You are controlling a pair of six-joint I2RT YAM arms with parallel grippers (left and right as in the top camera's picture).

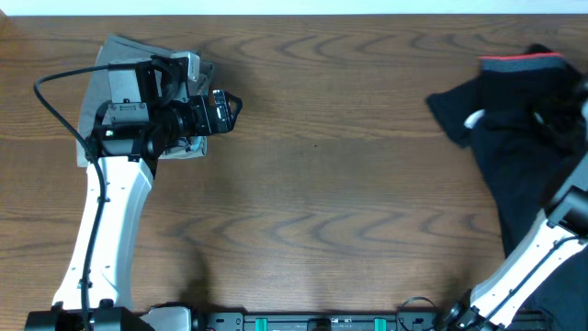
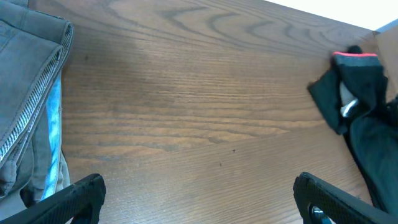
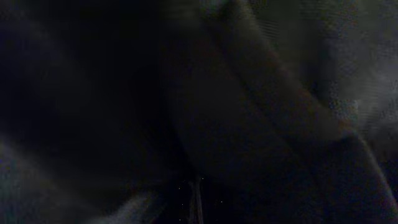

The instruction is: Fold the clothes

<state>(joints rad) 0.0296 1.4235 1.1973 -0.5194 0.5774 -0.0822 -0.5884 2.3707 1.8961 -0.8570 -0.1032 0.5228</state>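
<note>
As left arm (image 1: 119, 193) covers grey garment (image 1: 90, 110), black clothes (image 1: 514, 138) apart

No text, label or number can be read on the clothes (image 1: 514, 119) or the table (image 1: 322, 138).

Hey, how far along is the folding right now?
Done: the grey garment lies folded at the table's left end, the open left gripper empty beside it. In hand: the right arm reaches into the black pile, the right gripper shut and hidden in dark cloth; whether it holds any I cannot tell. Left: that pile, red band showing, is crumpled and unfolded.
</note>
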